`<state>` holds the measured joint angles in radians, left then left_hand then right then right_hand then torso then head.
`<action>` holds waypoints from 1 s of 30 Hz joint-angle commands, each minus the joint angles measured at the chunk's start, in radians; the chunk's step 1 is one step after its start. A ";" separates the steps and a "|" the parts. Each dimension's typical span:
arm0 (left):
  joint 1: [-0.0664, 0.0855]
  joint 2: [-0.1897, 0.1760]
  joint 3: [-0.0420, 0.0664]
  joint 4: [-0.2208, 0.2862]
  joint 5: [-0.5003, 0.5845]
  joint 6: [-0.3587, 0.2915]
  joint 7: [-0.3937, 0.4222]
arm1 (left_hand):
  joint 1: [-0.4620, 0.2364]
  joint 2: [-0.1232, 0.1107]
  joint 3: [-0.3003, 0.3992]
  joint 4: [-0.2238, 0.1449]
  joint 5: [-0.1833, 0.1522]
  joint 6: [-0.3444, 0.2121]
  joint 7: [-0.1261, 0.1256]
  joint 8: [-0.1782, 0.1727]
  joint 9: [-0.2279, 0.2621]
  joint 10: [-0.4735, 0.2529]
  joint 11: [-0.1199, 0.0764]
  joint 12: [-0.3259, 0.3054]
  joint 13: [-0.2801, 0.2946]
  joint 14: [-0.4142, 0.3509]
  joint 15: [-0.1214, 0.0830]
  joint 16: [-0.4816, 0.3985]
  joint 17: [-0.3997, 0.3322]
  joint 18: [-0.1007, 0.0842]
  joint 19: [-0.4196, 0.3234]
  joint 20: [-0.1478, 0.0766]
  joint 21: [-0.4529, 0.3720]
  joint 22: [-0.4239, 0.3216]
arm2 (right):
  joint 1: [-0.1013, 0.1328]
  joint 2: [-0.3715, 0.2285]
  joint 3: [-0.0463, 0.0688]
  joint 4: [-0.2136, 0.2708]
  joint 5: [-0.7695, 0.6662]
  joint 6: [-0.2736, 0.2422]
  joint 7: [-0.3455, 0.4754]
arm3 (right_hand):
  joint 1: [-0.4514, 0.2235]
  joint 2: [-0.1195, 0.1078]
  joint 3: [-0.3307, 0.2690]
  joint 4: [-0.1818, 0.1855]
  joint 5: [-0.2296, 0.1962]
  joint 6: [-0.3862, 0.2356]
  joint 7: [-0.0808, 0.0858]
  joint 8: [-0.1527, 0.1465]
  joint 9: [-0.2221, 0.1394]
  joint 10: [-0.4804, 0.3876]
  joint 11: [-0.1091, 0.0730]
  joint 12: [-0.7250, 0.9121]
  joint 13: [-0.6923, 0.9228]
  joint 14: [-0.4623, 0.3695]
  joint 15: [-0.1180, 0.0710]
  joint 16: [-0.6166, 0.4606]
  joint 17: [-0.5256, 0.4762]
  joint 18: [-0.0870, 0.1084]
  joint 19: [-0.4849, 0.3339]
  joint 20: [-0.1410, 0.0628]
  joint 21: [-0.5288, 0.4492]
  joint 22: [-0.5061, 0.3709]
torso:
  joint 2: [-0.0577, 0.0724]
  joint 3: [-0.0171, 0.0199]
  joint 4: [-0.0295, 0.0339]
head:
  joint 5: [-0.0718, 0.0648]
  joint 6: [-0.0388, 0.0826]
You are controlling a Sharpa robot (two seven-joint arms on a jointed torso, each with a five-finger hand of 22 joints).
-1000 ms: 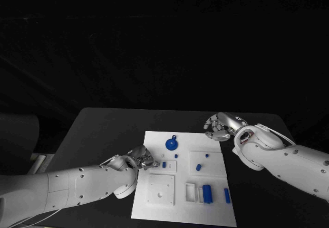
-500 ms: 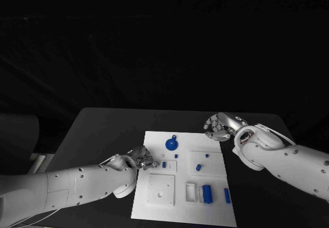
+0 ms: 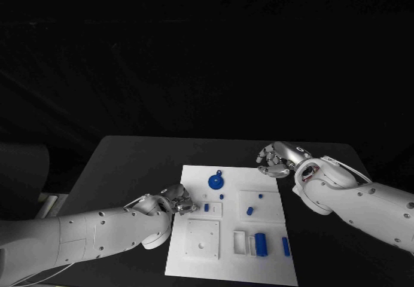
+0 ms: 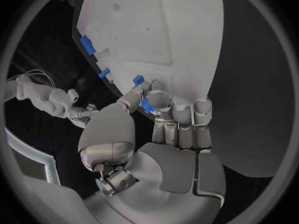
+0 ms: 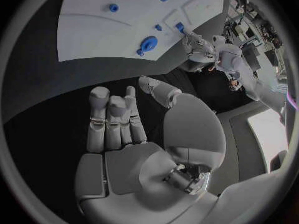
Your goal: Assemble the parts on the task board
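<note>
At board's left edge, left hand hovering part-open beside small blue block, over white board on worktop. Block looking light, rigid, likely slick; gripping flat sides seeming best. Right hand hovering empty, fingers loosely curled, beyond board's far corner.

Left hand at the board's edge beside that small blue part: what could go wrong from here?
1. The left hand has yet to grip the small blue part; it might slip or tilt on seating.
2. The hand sits at the task board edge; pressing could nudge the board.
3. Its fingers hide the part in the head view, so alignment is hard to judge.
</note>
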<state>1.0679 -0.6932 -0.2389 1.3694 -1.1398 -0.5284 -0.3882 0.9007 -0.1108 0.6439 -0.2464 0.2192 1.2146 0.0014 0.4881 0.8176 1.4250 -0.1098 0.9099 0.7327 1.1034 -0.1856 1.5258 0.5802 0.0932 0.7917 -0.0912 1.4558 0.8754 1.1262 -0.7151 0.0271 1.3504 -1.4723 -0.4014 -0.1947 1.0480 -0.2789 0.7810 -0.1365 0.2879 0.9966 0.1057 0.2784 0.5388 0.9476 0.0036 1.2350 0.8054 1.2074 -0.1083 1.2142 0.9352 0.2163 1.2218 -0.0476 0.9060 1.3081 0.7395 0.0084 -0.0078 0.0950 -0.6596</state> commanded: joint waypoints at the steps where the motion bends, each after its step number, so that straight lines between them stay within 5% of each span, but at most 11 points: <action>1: -0.003 0.001 -0.003 0.000 -0.004 0.038 -0.015 | 0.027 0.014 0.031 -0.034 0.003 0.080 -0.042 0.006 -0.002 -0.009 -0.002 0.005 0.000 -0.011 -0.014 0.004 0.001 0.020 -0.005 -0.170 0.004 0.002 | 0.000 0.001 0.000 0.002 -0.003 0.009 0.009 | -0.008 -0.002 -0.001 0.002 0.006 0.003 0.008 -0.003 -0.002 -0.009 0.000 0.005 -0.001 -0.003 0.005 -0.002 -0.001 0.045 0.003 -0.005 -0.002 0.017 | 0.000 0.0007 0.0005 | 0.000 -0.001; 11: -0.003 0.004 -0.003 0.000 0.013 0.028 -0.011 | 0.020 0.011 0.031 -0.026 -0.019 0.076 -0.041 0.008 -0.004 -0.011 -0.002 0.004 -0.003 -0.012 -0.013 0.002 -0.001 0.019 -0.002 -0.169 0.003 0.000 | 0.000 0.001 0.000 0.002 -0.003 0.009 0.009 | -0.008 -0.001 -0.002 0.002 0.007 0.003 0.008 -0.003 -0.002 -0.009 0.000 0.005 -0.002 -0.003 0.005 -0.002 -0.001 0.045 0.003 -0.005 -0.002 0.017 | 0.000 0.0012 -0.0001 | 0.000 0.001; 15: -0.003 0.003 -0.003 -0.004 0.028 0.019 -0.008 | 0.016 -0.001 0.034 -0.006 -0.092 0.070 -0.039 0.008 -0.010 -0.012 -0.002 -0.002 -0.010 -0.012 -0.016 -0.004 -0.006 0.020 0.002 -0.170 0.000 -0.002 | 0.000 0.000 0.000 0.002 -0.003 0.010 0.008 | -0.008 -0.001 -0.002 0.002 0.008 0.003 0.008 -0.003 -0.002 -0.009 0.000 0.005 -0.002 -0.003 0.005 -0.002 -0.001 0.045 0.003 -0.005 -0.002 0.017 | 0.000 0.0015 0.0000 | -0.001 0.001; 20: -0.003 0.003 -0.003 -0.005 0.036 0.027 -0.008 | 0.009 -0.049 0.038 0.045 -0.161 0.063 -0.037 0.008 -0.016 -0.013 0.000 -0.013 -0.023 -0.013 -0.018 -0.014 -0.014 0.020 0.005 -0.169 -0.007 -0.006 | 0.000 -0.001 0.000 0.002 -0.003 0.009 0.008 | -0.008 -0.002 -0.002 0.002 0.008 0.003 0.008 -0.003 -0.002 -0.009 0.000 0.005 -0.002 -0.003 0.005 -0.002 -0.001 0.045 0.003 -0.005 -0.002 0.017 | 0.000 0.0011 0.0001 | -0.002 0.000; 30: -0.003 0.000 -0.002 -0.005 0.055 0.035 0.003 | 0.005 -0.119 0.041 0.100 -0.163 0.053 -0.033 0.006 -0.020 -0.018 0.002 -0.021 -0.031 -0.018 -0.018 -0.021 -0.019 0.019 0.004 -0.169 -0.012 -0.009 | 0.000 -0.002 0.000 0.003 -0.003 0.009 0.008 | -0.008 -0.002 -0.002 0.002 0.008 0.003 0.008 -0.003 -0.002 -0.009 0.000 0.005 -0.002 -0.003 0.005 -0.002 -0.001 0.045 0.003 -0.005 -0.003 0.017 | 0.000 0.0001 0.0008 | -0.003 0.002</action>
<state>1.0653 -0.6928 -0.2416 1.3625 -1.1048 -0.5090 -0.3939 0.9071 -0.2214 0.6847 -0.1508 0.0610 1.2752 -0.0308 0.4988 0.7986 1.4082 -0.1118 0.8944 0.7024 1.0857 -0.1964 1.5098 0.5617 0.0932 0.7917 -0.0912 1.4480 0.8670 1.1262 -0.7164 0.0271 1.3515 -1.4719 -0.4014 -0.1943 1.0480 -0.2790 0.7811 -0.1365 0.2905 0.9981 0.1043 0.2784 0.5381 0.9476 0.0036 1.2349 0.8046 1.2074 -0.1083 1.2142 0.9352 0.2163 1.2219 -0.0475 0.9060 1.3078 0.7395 0.0089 -0.0071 0.0929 -0.6582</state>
